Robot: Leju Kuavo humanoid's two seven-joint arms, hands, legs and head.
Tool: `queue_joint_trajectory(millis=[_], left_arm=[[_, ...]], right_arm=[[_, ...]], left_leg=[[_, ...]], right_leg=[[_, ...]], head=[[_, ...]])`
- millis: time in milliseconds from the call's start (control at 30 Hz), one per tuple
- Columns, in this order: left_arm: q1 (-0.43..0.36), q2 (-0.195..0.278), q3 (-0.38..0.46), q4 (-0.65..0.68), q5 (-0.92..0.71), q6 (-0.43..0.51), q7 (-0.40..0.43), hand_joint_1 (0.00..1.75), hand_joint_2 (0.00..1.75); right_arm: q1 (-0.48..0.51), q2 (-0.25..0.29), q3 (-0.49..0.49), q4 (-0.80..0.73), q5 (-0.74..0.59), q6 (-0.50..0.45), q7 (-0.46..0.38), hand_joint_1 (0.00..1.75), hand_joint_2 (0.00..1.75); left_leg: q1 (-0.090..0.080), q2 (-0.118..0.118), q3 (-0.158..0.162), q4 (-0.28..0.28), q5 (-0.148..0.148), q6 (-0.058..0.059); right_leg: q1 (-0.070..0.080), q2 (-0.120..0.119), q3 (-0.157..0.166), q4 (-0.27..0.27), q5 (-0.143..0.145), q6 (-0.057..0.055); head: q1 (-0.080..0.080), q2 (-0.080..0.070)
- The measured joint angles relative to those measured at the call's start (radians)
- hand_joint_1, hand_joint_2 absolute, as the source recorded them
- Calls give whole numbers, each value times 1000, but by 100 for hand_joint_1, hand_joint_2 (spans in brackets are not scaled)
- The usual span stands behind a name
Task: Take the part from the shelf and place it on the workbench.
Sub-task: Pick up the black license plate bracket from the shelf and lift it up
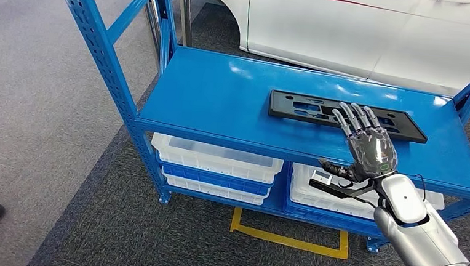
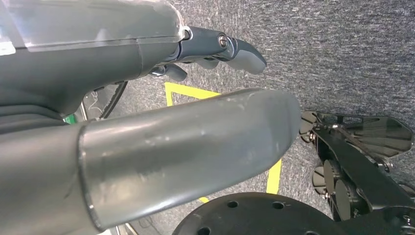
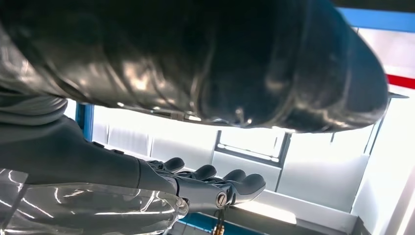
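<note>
One black flat part (image 1: 347,116) lying on blue shelf (image 1: 222,95), long axis along shelf length; right hand (image 1: 370,146) hovering over part, fingers extended, empty.

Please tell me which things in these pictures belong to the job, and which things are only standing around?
Belong to the job:
- black part, lying flat on the top board
- blue shelf that carries it
- right hand, fingers spread above the part
- left hand, hanging near the floor

Only standing around:
- white bins on the lower level
- white car
- yellow floor marking
</note>
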Motion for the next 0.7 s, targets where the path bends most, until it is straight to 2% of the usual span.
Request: queue_joint_trajectory(millis=[433,500,567,600,633,700], left_arm=[[-1,1,0,0,7,0,1,0,0],[-1,2,0,1,12,0,1,0,0],[-3,3,0,1,16,1,1,0,0],[-4,3,0,1,17,1,1,0,0],[-5,3,0,1,18,1,0,0,0],[-4,3,0,1,18,1,-2,0,0]], right_arm=[[2,1,0,31,0,-1,0,0,0],[4,1,-1,31,0,0,1,0,0],[6,1,-6,29,0,0,2,0,0],[6,1,-10,29,0,0,3,0,0],[8,1,-13,29,0,0,3,0,0],[18,0,-16,29,0,1,5,0,0]], left_leg=[[0,0,0,0,0,0],[-2,1,0,-2,2,7],[3,2,11,-25,15,21],[7,3,19,-40,23,27],[9,3,25,-50,28,31],[8,3,28,-53,26,34]], right_leg=[[0,0,0,0,0,0],[-4,0,3,-10,5,12],[-5,-1,1,-9,1,26],[-3,0,-14,17,-12,27],[-2,-1,-42,67,-33,25],[-1,0,-122,199,-72,23]], head=[[0,0],[0,0],[0,0],[1,0],[2,0],[3,0]])
